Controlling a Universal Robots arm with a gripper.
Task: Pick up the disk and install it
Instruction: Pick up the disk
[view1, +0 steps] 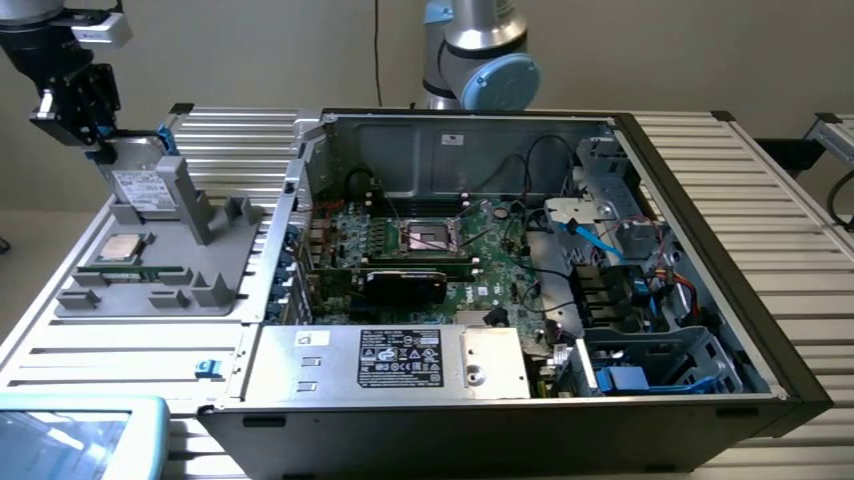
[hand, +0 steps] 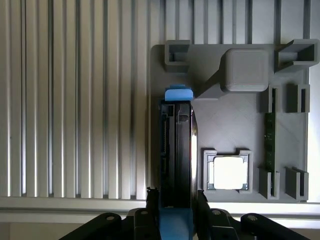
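Since the disk (hand: 176, 150) stands on edge in a slot of the grey holder (hand: 235, 125), directly beneath the end effector (hand: 175, 212), a straight pull along the slot is judged best. Its near end is straddled by the end effector; it is pinched between the fingers. A square, centred hold should be kept so the blue tab (hand: 178, 94) is not snagged. A processor chip (hand: 229, 173) lies just beside the disk.

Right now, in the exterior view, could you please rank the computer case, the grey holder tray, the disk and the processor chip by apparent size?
Largest to smallest:
1. computer case
2. grey holder tray
3. disk
4. processor chip
The disk stands upright yet plainly looks bigger than the chip.
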